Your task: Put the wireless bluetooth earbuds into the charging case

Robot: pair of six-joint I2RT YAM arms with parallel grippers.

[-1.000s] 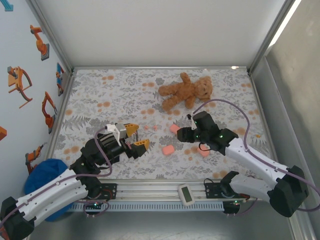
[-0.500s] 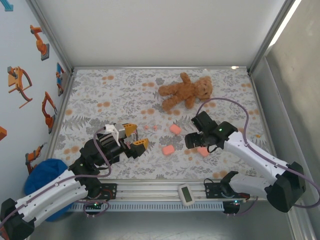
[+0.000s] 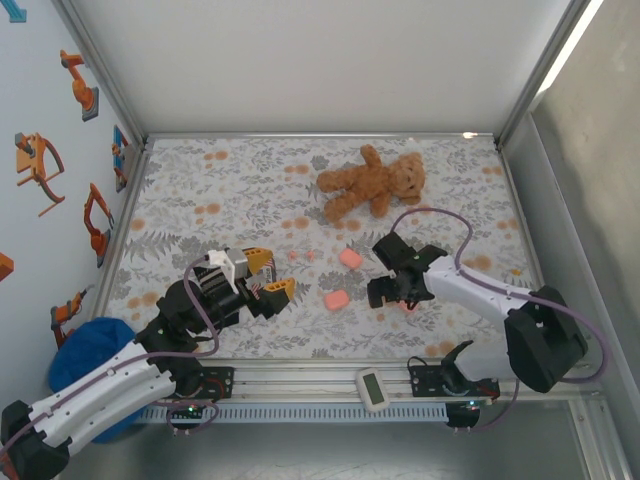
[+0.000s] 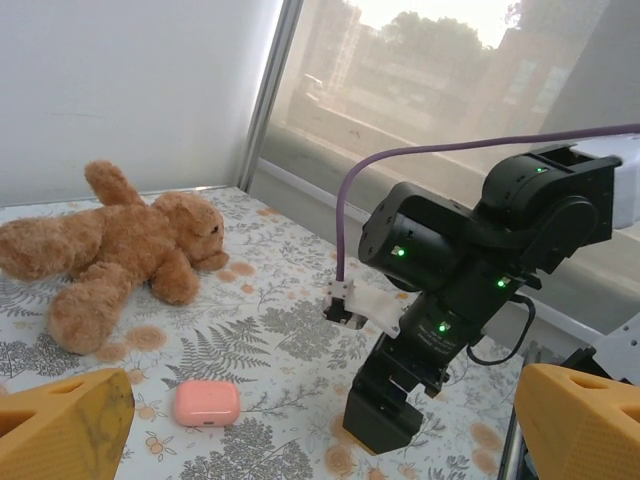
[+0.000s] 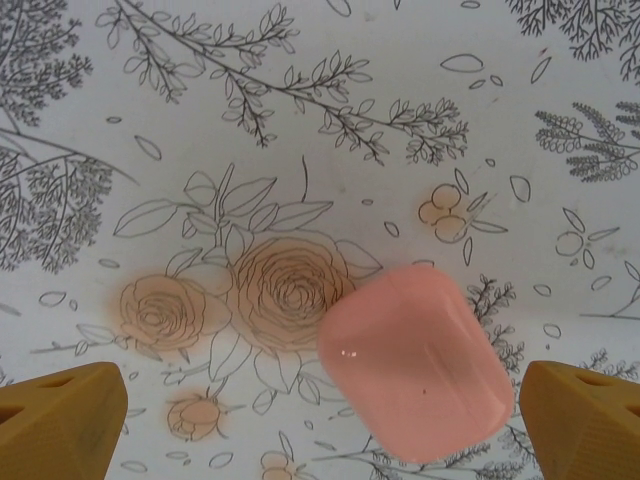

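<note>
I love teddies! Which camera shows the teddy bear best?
The left wrist camera: the teddy bear is big and close, lying on the flowery table, face visible. The top camera shows the whole teddy bear, but small, from above.

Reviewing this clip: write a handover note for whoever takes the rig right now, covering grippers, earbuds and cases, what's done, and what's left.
Left gripper: open, empty.
Right gripper: open, pointing down. A rounded salmon-pink charging case lies between its fingers, ungripped, and looks shut.
A second pink case and a third pink case lie mid-table, apart.
The tiny pink earbuds lie loose ahead of the left gripper.
Done: no earbud is seen in a case.
Left: open a case, pick up the earbuds and insert them.
</note>
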